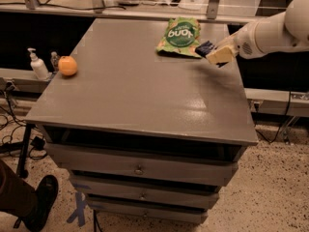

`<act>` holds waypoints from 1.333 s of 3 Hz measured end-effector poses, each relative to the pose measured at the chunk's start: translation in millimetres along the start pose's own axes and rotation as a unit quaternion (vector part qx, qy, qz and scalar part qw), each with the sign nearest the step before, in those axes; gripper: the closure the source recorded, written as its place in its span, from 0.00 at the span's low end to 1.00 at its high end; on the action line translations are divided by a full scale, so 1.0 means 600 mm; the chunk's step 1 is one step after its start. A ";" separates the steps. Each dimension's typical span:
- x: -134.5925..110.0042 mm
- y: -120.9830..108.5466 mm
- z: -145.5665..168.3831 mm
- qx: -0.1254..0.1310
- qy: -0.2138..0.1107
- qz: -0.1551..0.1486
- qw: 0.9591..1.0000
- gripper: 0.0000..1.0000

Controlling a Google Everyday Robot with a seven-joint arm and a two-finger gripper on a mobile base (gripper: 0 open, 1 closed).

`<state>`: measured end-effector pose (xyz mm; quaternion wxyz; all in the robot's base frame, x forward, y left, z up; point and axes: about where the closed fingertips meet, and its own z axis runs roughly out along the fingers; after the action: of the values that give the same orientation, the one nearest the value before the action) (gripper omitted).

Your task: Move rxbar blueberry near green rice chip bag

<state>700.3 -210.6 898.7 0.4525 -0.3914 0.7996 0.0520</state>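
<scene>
One white arm [273, 32] is seen coming in from the right side of the camera view, over the far right part of the grey table [135, 95]. The gripper [218, 55] is placed at the arm's end, above the table's far right corner area, with cream-coloured fingers [221, 57] pointed left. The fingers are closed onto the rxbar blueberry [204, 47], which is held at the tip. Only a dark navy end of the bar is shown, sticking out left of the fingers. The bar is held just beside the right edge of the green rice chip bag [179, 36]; whether the two are touching cannot be told. A dark shadow is cast on the table under the gripper.

The bag is laid flat near the far edge of the table, right of centre, with its round dark green logo facing up.

An orange [67, 65] is set near the left edge of the table, well apart from the bag. A pump bottle [37, 65] and a smaller bottle [55, 59] are seen on a lower ledge just left of the orange. Drawers [139, 168] are stacked under the tabletop. A dark shoe [41, 202] is seen on the speckled floor at lower left, with blue tape [77, 209] marked beside it.
</scene>
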 end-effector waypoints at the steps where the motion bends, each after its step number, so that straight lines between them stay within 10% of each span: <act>1: 0.007 -0.017 0.033 -0.013 0.010 -0.010 1.000 1.00; 4: 0.034 -0.043 0.080 -0.019 0.045 -0.022 0.999 0.28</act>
<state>745.0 -219.1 862.1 0.4092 -0.4194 0.8093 0.0398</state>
